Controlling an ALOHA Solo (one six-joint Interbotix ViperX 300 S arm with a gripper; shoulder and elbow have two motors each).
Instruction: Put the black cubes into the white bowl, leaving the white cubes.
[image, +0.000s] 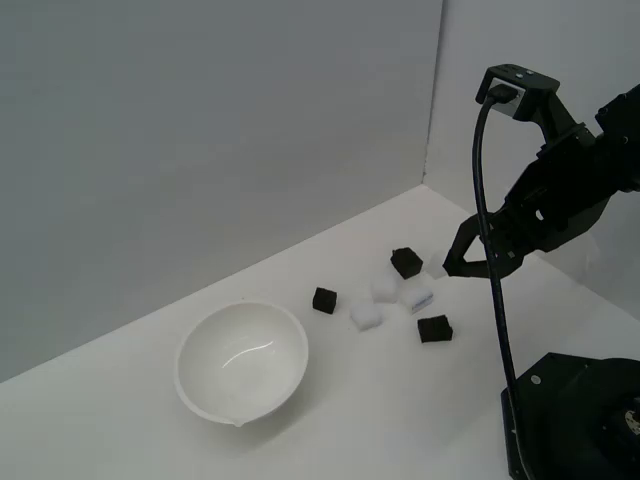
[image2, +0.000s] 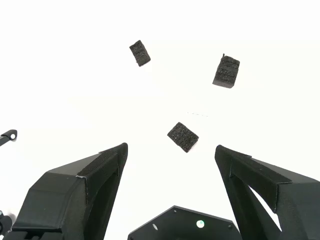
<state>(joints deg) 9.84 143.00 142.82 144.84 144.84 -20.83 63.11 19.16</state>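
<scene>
Black cubes (image: 434, 328), three, are lying loose on the white table (image: 120, 430), none in the bowl. Nearest the exterior camera, the white bowl (image: 241, 361) is sitting upright with its pouring lip toward that camera, holding nothing. Behind it, toward the exterior view's right, the cubes are clustering: one black cube is sitting nearest, beside the white cubes (image: 366, 316); a second (image: 323, 300) is lying on the group's bowl side; the third (image: 405, 263) is lying farthest back. A fourth white cube seems to be sitting by the fingertips, though glare is hiding its edges. Farthest, the gripper (image: 455, 268) is hovering with its jaws spread wide, grasping nothing; in the wrist view, one black cube is lying just ahead of the open fingers (image2: 102, 167).
</scene>
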